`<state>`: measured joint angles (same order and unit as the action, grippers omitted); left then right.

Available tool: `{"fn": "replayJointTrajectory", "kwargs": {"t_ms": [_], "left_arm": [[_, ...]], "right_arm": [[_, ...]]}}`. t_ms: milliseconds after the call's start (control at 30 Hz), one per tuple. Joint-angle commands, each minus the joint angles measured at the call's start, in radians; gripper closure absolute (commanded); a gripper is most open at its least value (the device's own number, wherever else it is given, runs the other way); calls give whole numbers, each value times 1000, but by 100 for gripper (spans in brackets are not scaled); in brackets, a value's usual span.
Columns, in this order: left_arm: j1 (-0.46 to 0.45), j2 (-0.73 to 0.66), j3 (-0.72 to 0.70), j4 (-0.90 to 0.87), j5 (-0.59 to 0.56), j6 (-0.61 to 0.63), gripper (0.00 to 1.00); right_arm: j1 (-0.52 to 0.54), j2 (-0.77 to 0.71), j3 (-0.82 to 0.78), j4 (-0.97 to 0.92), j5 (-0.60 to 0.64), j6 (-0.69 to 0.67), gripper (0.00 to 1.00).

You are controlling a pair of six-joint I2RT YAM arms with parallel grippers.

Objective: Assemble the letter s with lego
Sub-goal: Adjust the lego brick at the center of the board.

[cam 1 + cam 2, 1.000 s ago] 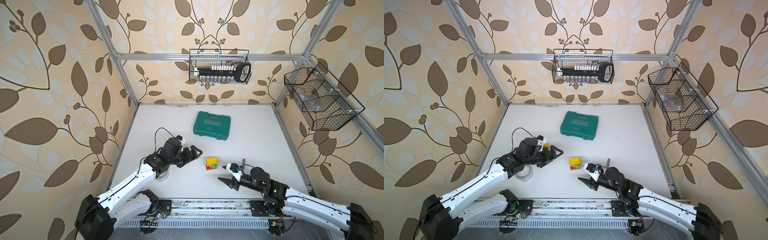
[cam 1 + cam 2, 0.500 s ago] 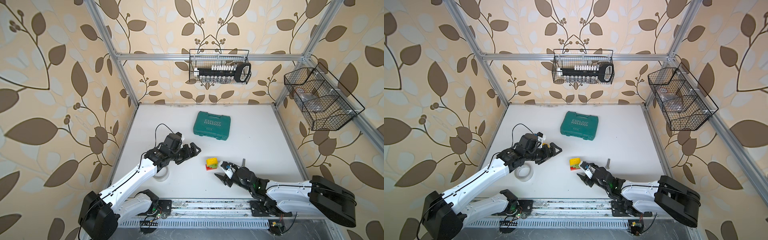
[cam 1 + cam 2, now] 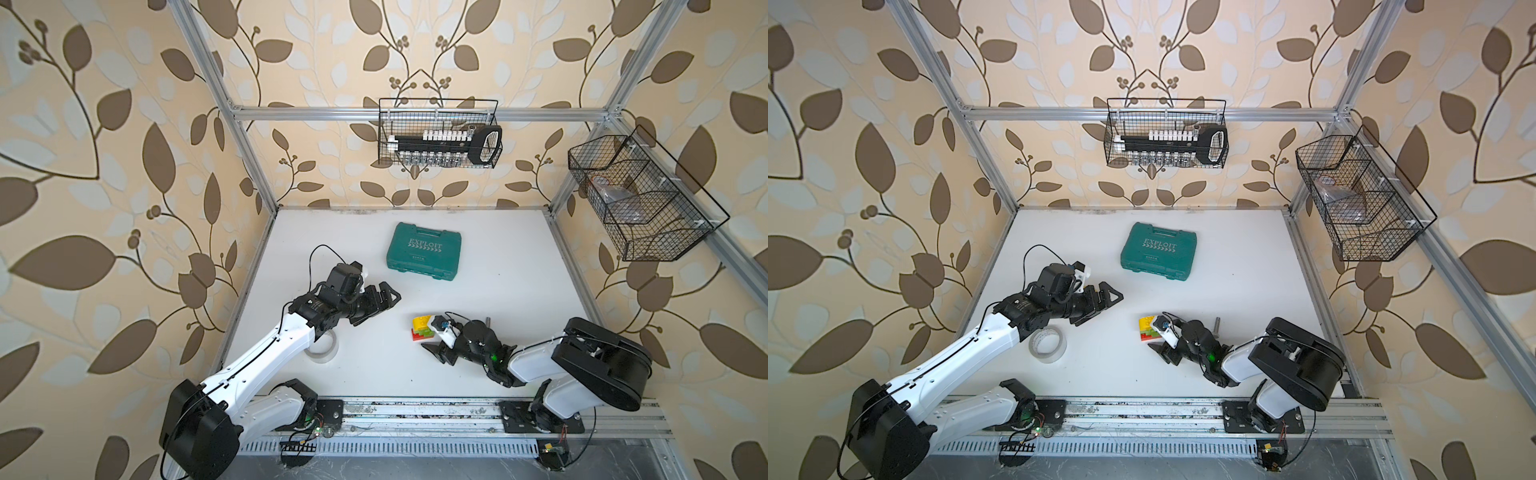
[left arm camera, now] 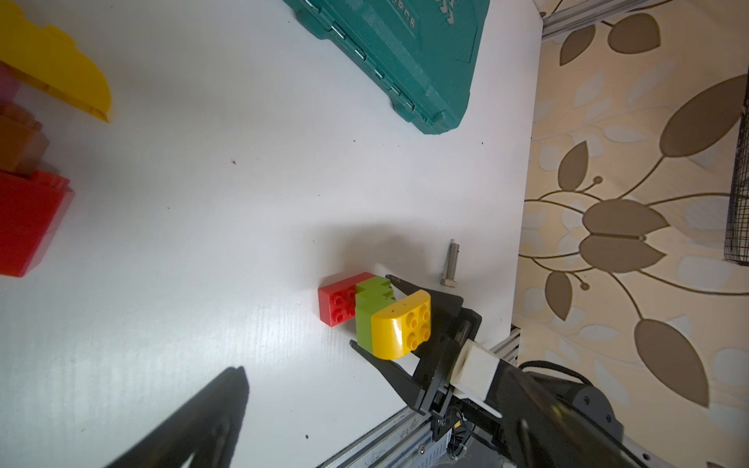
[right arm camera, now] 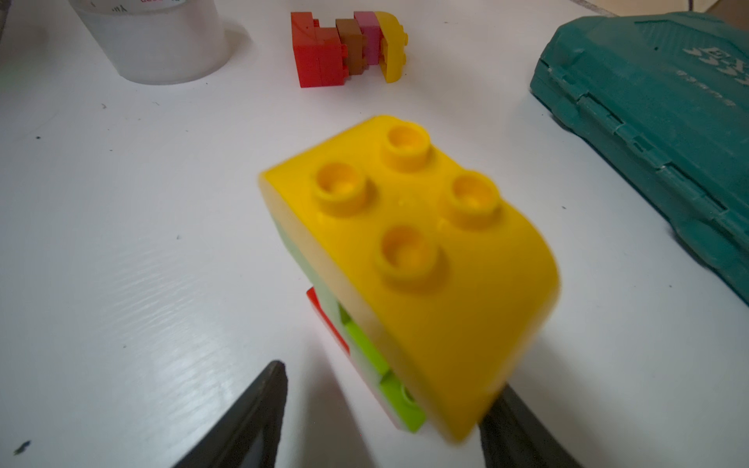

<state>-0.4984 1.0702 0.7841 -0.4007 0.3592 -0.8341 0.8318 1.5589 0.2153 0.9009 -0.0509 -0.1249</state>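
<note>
**Item 1: right gripper** (image 4: 371, 311). Nearest the front rail. Its jaws are parted and set astride the stack. In the right wrist view one finger (image 5: 251, 413) stands clear of the bricks with bare table between, and the other sits just beside the yellow cap. Nothing is clamped.

**Item 2: red-green-yellow stack** (image 3: 420, 328). A long red brick at the base, green above it, and a curved yellow cap on top, studs showing. It appears to rest on the table (image 3: 498, 282), between the jaws.

**Item 3: tape roll** (image 3: 1047, 344). Lies flat beside the left arm.

**Item 4: bolt** (image 4: 450, 263). Just beyond the right gripper, apart from the stack.

**Item 5: left gripper** (image 3: 383, 305). Jaws spread wide and empty. It hovers, pointed toward the stack.

**Item 6: second lego assembly** (image 5: 348, 44). Red, brown and pink bricks with a yellow cap, lying on its side near the tape roll.

**Item 7: green tool case** (image 3: 424, 247). Shut, farthest back.

**Handling note.** The step in hand looks like taking up the stack to join it to the second assembly.
- Centre the jaws first, since the fingers sit unevenly.
- Close on the flat green and red sides. The rounded cap would likely slip.
- Keep the sweep clear of the bolt.

**View note.**
- Both top views hide the second assembly beneath the left arm.
- Only the wrist views show it — sharp from the right wrist, blurred at the frame edge from the left.
- The left wrist view alone shows both right fingertips flanking the stack.
</note>
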Motion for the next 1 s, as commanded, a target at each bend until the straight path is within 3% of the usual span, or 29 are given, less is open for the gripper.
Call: {"fn": "replayJointTrajectory", "kwargs": {"t_ms": [0,267,433,967], "left_arm": [[18,-3,32,-17,16,33,1],[33,-6,26,-10,29,36,1],[38,-12,21,-7,35,38,1],[46,-29,0,3,46,36,1]], "right_arm": [[-19,39,24,67,-52,-25,31],[-24,135,12,181,-211,-21,30],[-17,147,-23,233,-221,-2,31],[-16,175,-28,229,-236,-18,55]]}}
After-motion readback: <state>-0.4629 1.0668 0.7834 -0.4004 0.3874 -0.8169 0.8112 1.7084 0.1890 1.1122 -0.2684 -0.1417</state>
